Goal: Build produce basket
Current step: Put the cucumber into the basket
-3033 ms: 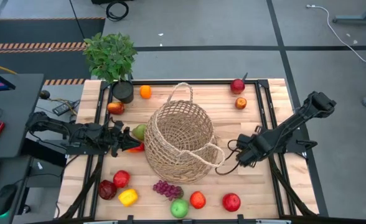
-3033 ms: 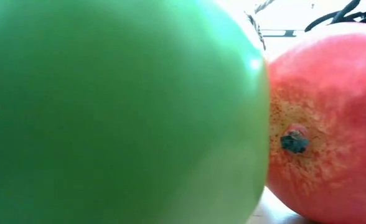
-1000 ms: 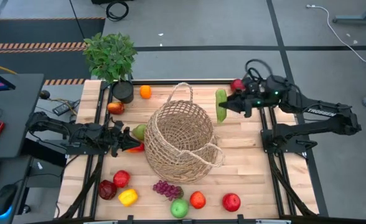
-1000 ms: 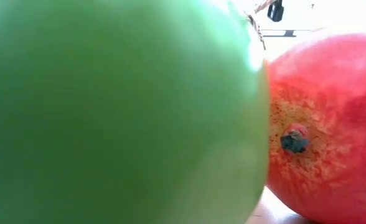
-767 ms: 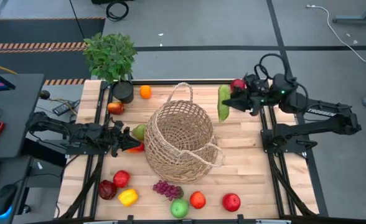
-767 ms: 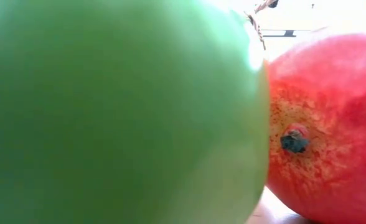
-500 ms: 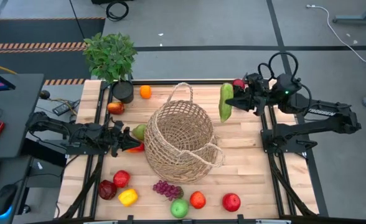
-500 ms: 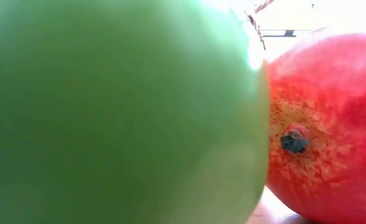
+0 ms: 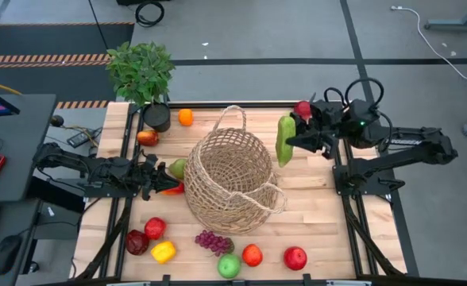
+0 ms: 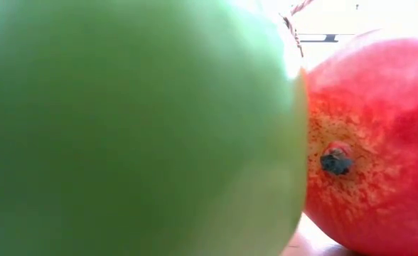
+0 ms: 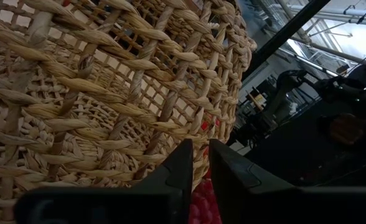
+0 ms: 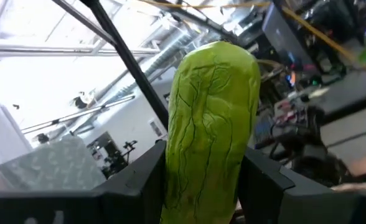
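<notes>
Round open-weave tan wicker basket [image 9: 232,179] with looped handles, mid-bench on the pale wooden bench [image 9: 329,230], mouth open upward.

Right pincer [image 9: 295,141] raised off the bench, just beside the basket's far-right rim, pinching a long green cucumber [image 9: 285,139]. Right wrist view: the two dark fingers [image 12: 139,180] clamp the cucumber's ribbed skin from either side. Cucumber hangs roughly upright, clear of the wicker, not over the mouth. A dark red apple [image 9: 302,109] lies on the bench just behind this pincer.

Left pincer [image 9: 156,176] low at the basket's left flank, fingers pressed together with only a slit between them (holding nothing that shows). Left wrist view: wicker wall fills the sight, fingertips [image 11: 182,163] right against the weave. A pale green pear [image 9: 177,168] sits between this pincer and the basket; something red-orange [image 9: 171,189] beside it, too hidden to name.

Near bench edge, well apart from both pincers: red pepper [image 9: 155,229], dark red fruit [image 9: 137,242], yellow pepper [image 9: 163,252], purple grapes [image 9: 214,241], green apple [image 9: 229,266], two red fruits [image 9: 252,255] and [image 9: 295,257]. Far left corner: small orange [image 9: 186,117], leafy potted plant [image 9: 142,71].

Low view blocked by the green apple [image 10: 138,128] and a red fruit [image 10: 372,142] close up.
</notes>
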